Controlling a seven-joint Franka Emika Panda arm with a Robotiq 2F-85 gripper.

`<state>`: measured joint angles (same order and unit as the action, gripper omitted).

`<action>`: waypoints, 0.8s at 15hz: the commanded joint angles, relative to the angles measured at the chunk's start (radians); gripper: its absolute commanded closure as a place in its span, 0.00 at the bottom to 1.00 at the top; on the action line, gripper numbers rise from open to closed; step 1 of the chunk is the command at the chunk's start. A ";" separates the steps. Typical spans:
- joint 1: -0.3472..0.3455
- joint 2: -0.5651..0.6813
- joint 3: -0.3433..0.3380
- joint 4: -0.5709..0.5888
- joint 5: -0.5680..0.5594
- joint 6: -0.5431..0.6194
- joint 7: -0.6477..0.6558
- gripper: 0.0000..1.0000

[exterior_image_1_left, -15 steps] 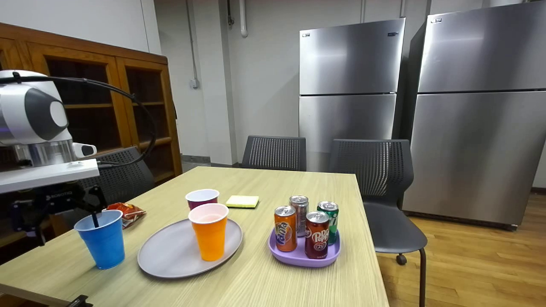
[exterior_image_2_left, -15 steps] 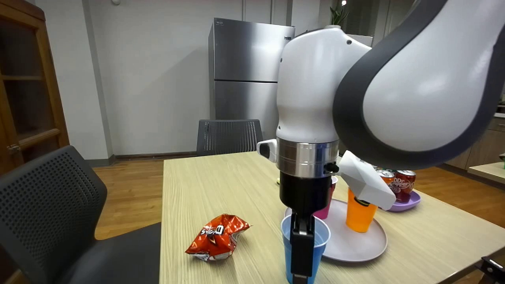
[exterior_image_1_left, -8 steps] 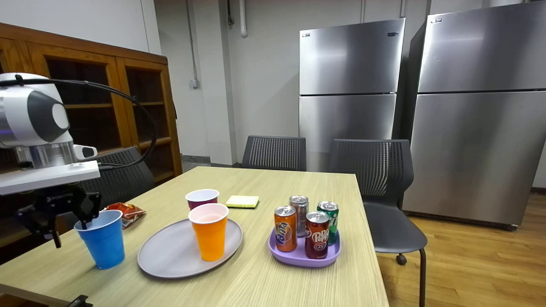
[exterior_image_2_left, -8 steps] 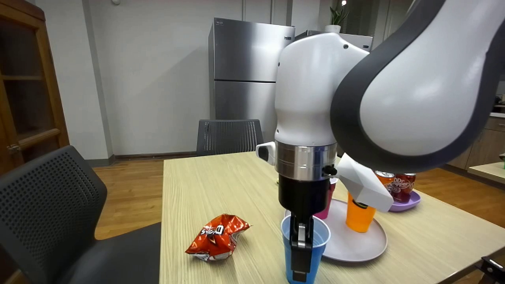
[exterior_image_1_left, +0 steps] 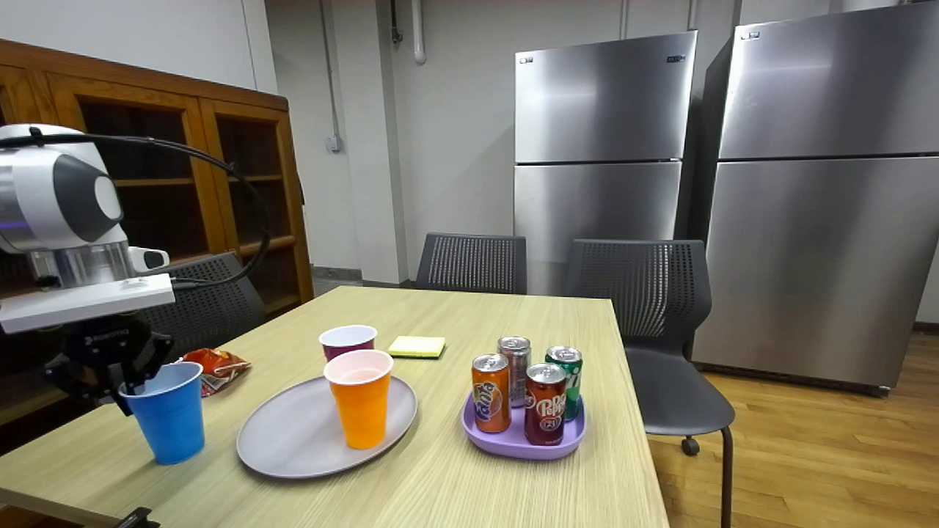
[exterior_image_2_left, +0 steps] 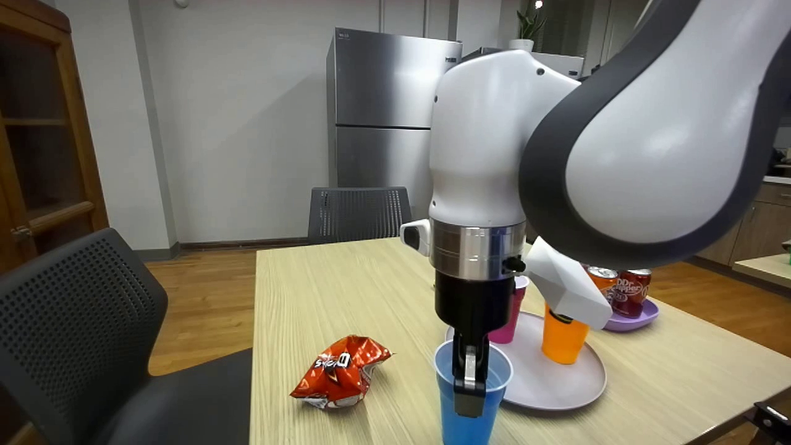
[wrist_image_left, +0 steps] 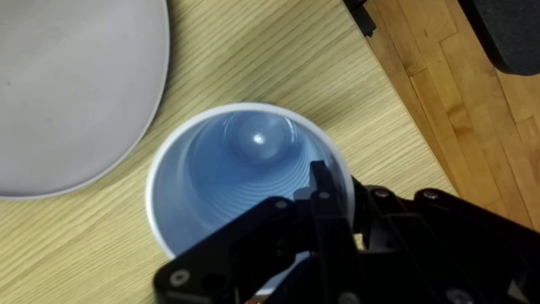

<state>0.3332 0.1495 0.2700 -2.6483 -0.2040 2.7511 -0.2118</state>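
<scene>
Tool [wrist_image_left: 339,181] has just clenched onto the rim of the blue cup [exterior_image_1_left: 170,418], one finger inside, one outside. Cup, below tool, has shifted slightly, base apparently on the surface [exterior_image_1_left: 447,484]. Judged: hold established. Plate [wrist_image_left: 80,97] and bag [exterior_image_2_left: 342,371] near tool, untouched.

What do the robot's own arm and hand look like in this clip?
The arm is smooth, rounded and white, with dark grey bands, a shiny silver collar and an angular white block. A thin black cable arcs out from it. The hand is black and jointed, with pale ROBOTIQ lettering.
</scene>
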 commanded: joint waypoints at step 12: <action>-0.024 -0.108 0.005 -0.031 -0.005 -0.010 0.018 0.99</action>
<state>0.3259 0.1097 0.2665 -2.6498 -0.2042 2.7510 -0.2098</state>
